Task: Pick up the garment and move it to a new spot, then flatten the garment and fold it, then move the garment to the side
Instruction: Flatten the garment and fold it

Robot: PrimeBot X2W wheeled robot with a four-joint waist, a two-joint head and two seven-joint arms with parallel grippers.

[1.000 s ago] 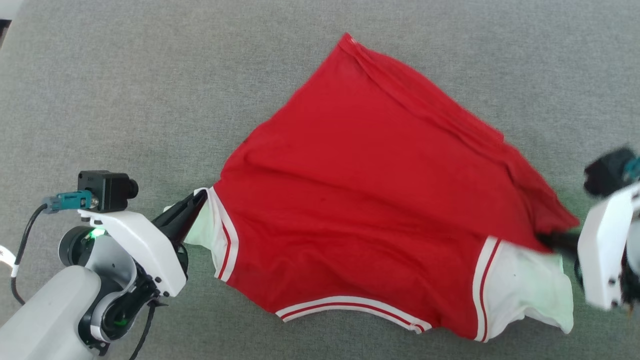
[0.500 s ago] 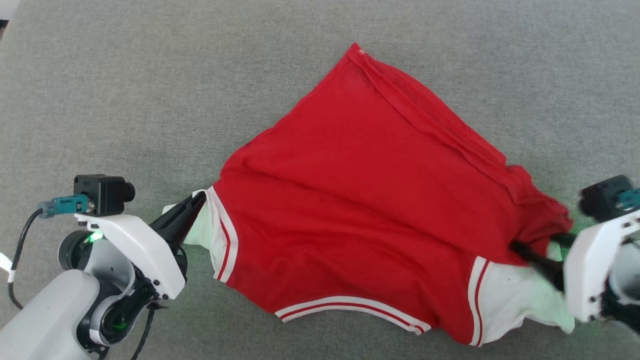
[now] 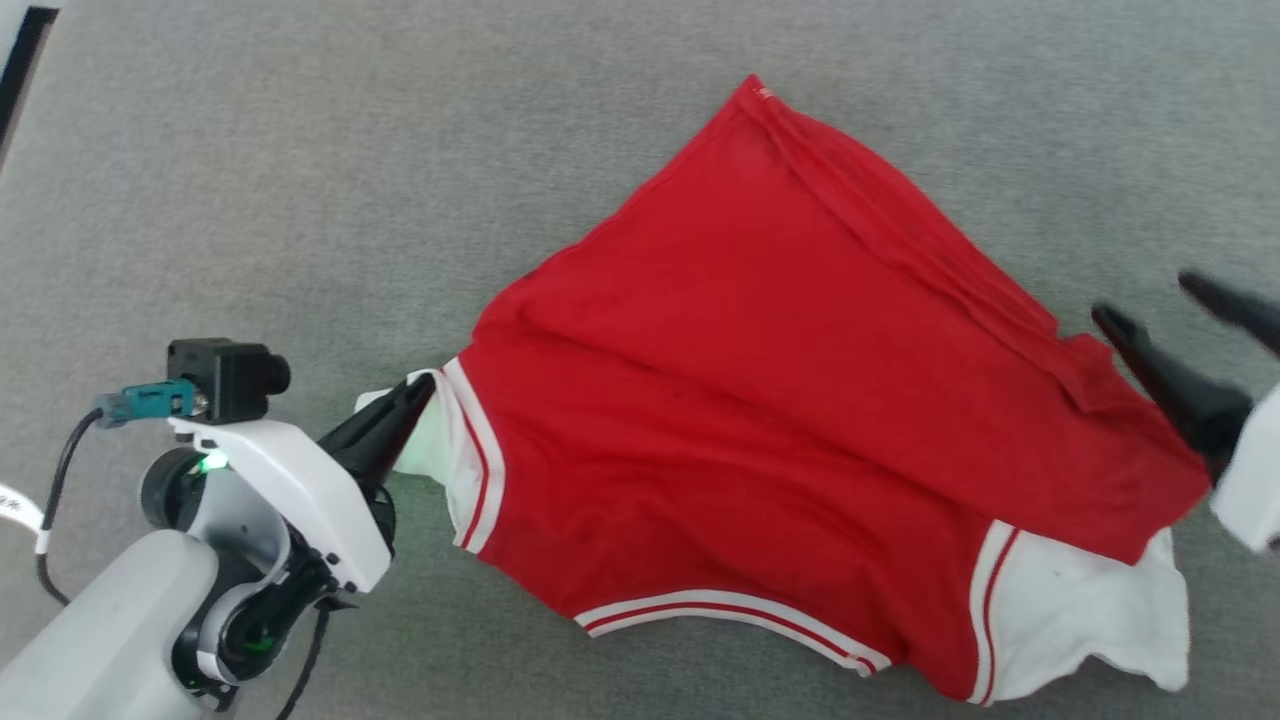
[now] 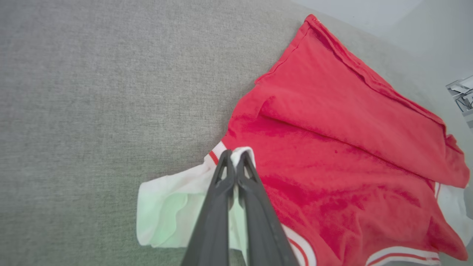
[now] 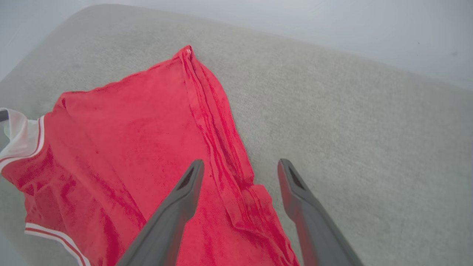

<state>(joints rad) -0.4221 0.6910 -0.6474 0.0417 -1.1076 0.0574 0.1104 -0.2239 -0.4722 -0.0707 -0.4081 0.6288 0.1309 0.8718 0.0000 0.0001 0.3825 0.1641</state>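
Left gripper [image 3: 418, 388] pinched tight on the T-shirt's [image 3: 760, 400] white sleeve [image 3: 432, 455]. Red shirt lies spread on grey bench [image 3: 300, 180]. Right gripper [image 3: 1143, 298] now spread over shirt's right edge; 0.5 s ago it pinched the fabric there.

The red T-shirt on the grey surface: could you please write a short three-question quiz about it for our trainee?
1. True or false: the right gripper is open and grips no part of the garment.
2. What does the left gripper pinch? A. the white sleeve B. the bottom hem C. nothing
3. Fill in: the garment lies on a ____ surface.
Key: 1 true; 2 A; 3 grey.
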